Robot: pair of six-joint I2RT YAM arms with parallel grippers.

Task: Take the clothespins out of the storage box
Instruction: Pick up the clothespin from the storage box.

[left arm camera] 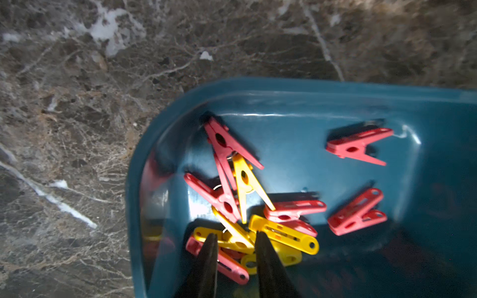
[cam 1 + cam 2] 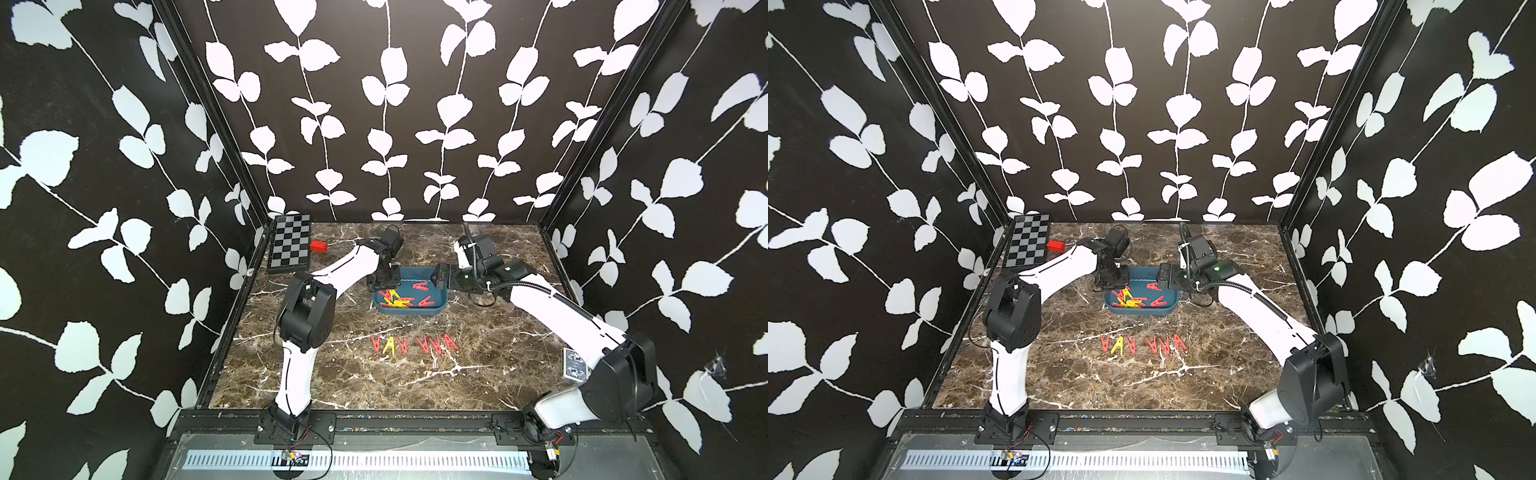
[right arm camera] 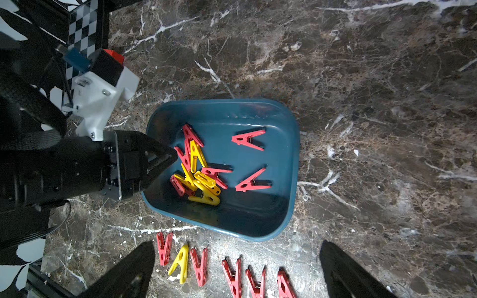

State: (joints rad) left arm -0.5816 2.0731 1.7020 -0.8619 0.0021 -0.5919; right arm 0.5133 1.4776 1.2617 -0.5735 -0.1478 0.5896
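Observation:
The teal storage box [image 2: 437,306] [image 2: 1172,308] sits mid-table, holding several red and yellow clothespins [image 2: 400,300] [image 3: 198,167]. My left gripper [image 2: 383,284] [image 1: 235,236] reaches down into the box's left end, and its narrowed fingers hover by the tangled pile, holding no clothespin yet. Two red pegs [image 1: 357,148] lie apart at the other end. My right gripper [image 2: 439,277] [image 3: 238,269] hangs wide open over the box's far right rim and holds nothing. A row of pegs [image 2: 415,345] [image 3: 198,265] lies on the table in front of the box.
A checkerboard [image 2: 291,244] lies at the back left with a small red block [image 2: 318,246] beside it. A patterned card box [image 2: 574,363] lies near the right arm's base. Dark marble tabletop [image 2: 374,382] stretches in front of the peg row.

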